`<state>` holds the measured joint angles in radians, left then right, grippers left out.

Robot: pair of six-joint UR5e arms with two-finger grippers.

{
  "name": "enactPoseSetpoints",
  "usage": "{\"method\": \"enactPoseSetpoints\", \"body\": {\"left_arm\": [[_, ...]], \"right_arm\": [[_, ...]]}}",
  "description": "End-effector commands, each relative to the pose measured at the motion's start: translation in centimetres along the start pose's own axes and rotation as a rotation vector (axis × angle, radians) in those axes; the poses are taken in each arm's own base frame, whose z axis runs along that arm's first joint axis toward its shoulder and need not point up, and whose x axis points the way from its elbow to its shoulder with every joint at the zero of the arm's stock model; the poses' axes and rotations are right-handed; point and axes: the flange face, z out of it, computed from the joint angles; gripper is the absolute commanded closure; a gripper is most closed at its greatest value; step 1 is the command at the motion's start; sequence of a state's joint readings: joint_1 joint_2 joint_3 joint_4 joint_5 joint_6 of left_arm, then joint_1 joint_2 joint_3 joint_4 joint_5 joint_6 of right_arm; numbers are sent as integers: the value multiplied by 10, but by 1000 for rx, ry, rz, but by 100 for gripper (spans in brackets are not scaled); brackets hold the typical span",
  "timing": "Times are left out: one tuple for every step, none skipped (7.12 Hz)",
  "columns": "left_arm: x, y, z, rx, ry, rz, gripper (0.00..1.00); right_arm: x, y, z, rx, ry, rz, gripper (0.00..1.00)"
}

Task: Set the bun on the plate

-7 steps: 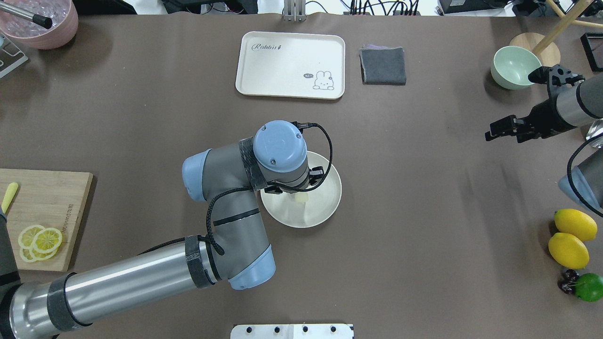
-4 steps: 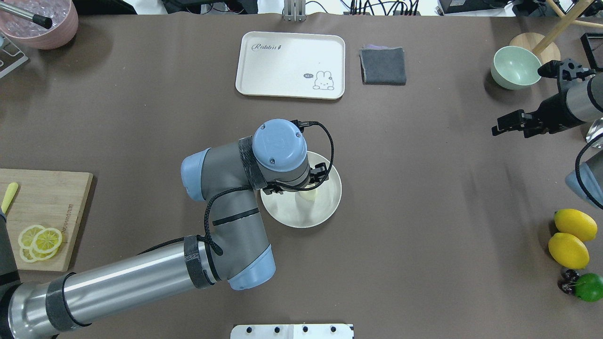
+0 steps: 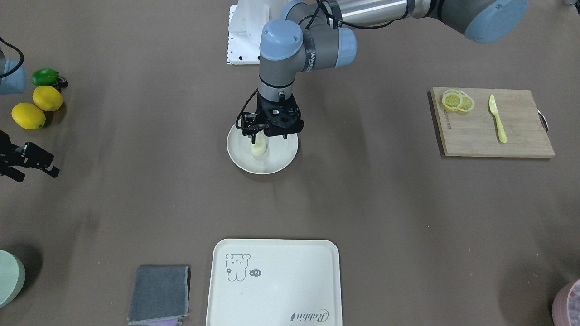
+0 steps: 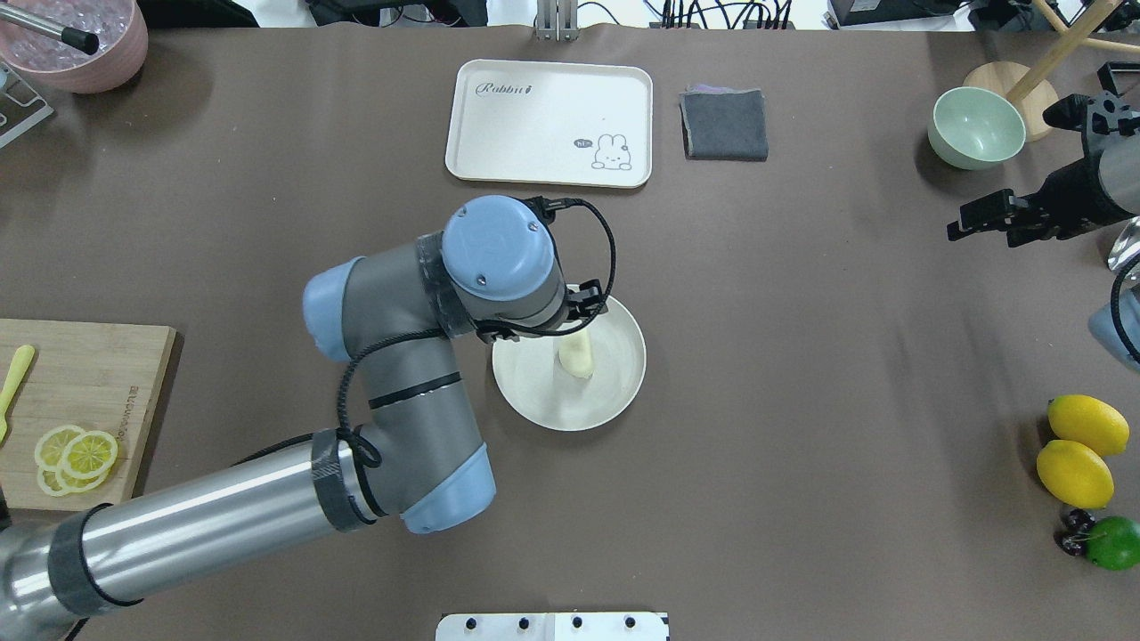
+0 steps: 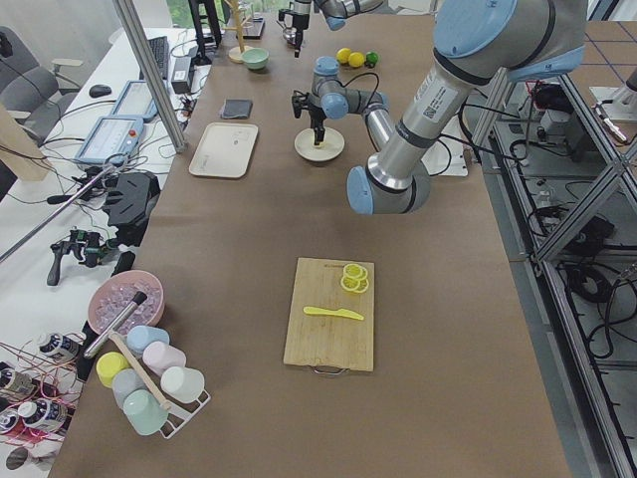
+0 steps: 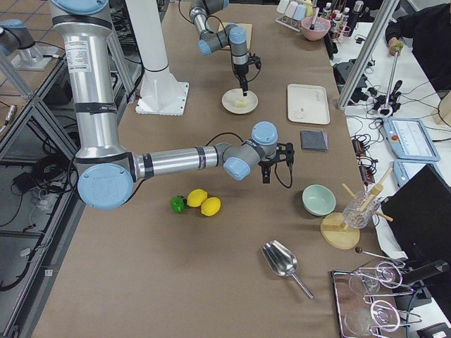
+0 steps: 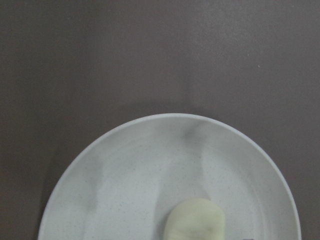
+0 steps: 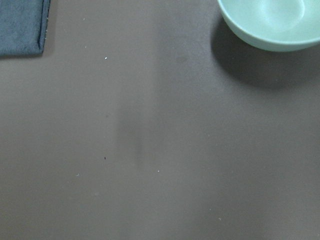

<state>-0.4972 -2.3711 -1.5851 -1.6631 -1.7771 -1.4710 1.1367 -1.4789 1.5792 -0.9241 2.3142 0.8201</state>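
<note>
A table (image 4: pixel 802 401) covered in dull brown sheeting is seen, with metal frame posts and side desks of screens and cables set around it. Along the far edge a cream tray (image 4: pixel 549 123), a folded grey cloth (image 4: pixel 724 125) and a pale green bowl (image 4: pixel 975 127) are laid out. A pink bowl (image 4: pixel 76 44) is placed at the far left corner. A wooden cutting board (image 4: pixel 89 392) with lemon slices (image 4: pixel 76 456) is kept at the left edge, and two lemons (image 4: pixel 1087 425) with a lime (image 4: pixel 1113 543) at the right edge.

The plate (image 4: pixel 614 392) is set near the table's middle, and the bun (image 4: pixel 576 356) is found on it, near the plate's middle. The left gripper (image 3: pixel 269 137) is held just above the plate with its jaws spread apart and nothing between them. The bun is seen directly under it, closest to one fingertip; whether that tip touches the bun cannot be told. In the left wrist view the bun is cut off by the lower edge.

The bun is shown as a small, smooth, pale cream-yellow stub with a rounded top, much smaller than the plate.

The right gripper (image 4: pixel 966 221) is held near the right edge, beside the green bowl, with jaws parted and empty.
</note>
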Motion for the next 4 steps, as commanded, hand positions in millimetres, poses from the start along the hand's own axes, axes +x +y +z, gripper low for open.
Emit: {"method": "enactPoseSetpoints", "body": {"left_arm": [[-89,-51,-95,55,-64,162,3],[-151,-103,-121,19,-105,210,3],[-217,-151,-139,-23,-122,309,3],[-293,-186,-152,-71,-140,388,3]], "right_arm": [[27,-16,-27,13,37,-58,0],[58,-27,-46,-10,102,-124,0],[83,-44,-69,-53,163,-200,0],[91,-62,-94,-74,189,-217,0]]}}
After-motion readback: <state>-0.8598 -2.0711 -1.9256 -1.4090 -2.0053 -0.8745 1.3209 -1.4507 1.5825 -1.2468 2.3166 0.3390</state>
